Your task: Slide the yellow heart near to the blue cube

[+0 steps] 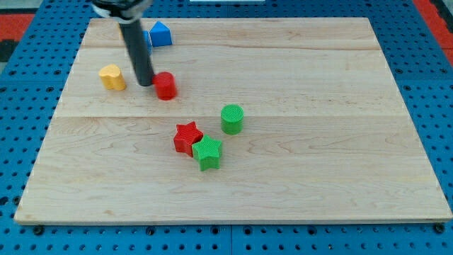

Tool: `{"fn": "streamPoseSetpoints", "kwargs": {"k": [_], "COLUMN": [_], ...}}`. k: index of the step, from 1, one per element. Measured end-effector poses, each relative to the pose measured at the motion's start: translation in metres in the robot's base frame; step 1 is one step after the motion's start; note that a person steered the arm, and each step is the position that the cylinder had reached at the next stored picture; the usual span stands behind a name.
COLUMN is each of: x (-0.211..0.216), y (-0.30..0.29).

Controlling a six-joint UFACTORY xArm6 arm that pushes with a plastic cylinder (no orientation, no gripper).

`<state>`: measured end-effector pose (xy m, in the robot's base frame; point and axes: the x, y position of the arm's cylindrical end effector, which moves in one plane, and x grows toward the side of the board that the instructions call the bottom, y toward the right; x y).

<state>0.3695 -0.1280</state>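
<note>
The yellow heart lies on the wooden board near the view's top left. The blue cube sits near the board's top edge, mostly hidden behind my rod. A blue block with a peaked top stands just to its right. My tip rests on the board between the yellow heart and a red cylinder, close to the cylinder's left side and a short way right of the heart.
A red star and a green star touch each other near the board's middle. A green cylinder stands to their upper right. The wooden board lies on a blue pegboard surface.
</note>
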Motion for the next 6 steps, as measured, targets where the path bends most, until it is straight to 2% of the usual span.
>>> {"fn": "streamPoseSetpoints", "kwargs": {"k": [2,3,5,6], "x": [0.028,0.017,0.006,-0.030], "y": [-0.116,-0.126,-0.099,-0.079]}}
